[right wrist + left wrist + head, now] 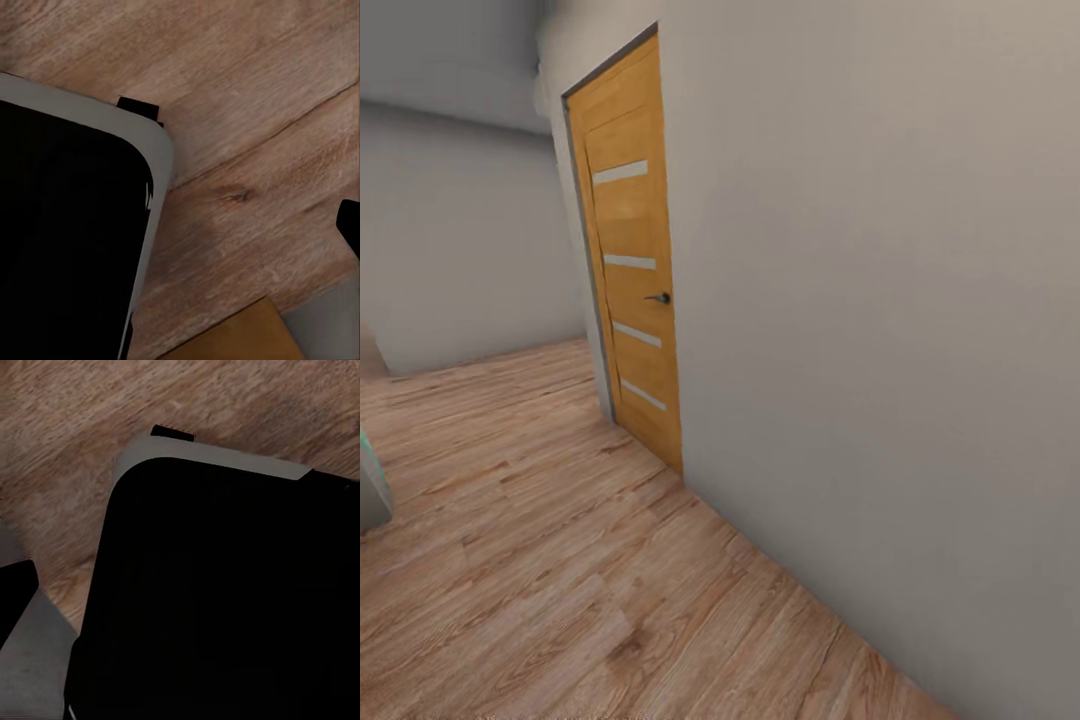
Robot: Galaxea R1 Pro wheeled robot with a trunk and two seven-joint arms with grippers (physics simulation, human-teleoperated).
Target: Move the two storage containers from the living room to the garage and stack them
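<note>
Head view: robot faces a plain grey wall (880,300) w/ a closed orange wood door (632,250) set in it; door has four pale horizontal strips and a small dark handle (658,298) at its right edge. Light wood plank floor (560,580) runs from the door's bottom edge along the wall base. At the floor's far left edge, a sliver of a grey-green object (370,480), too cropped to ID.

Left wrist view: a big black rounded body w/ pale grey rim (217,600), prob. the robot's own base, over plank floor (90,412). Pincer fingers can't be made out here, so open/closed can't be told.

Right wrist view: same sort of black, grey-rimmed body (67,240) over planks (247,112); an orange wood patch (240,337) at one corner. Right pincer state also can't be told.

No bins visible; neither pincer visibly holds or touches anything.
</note>
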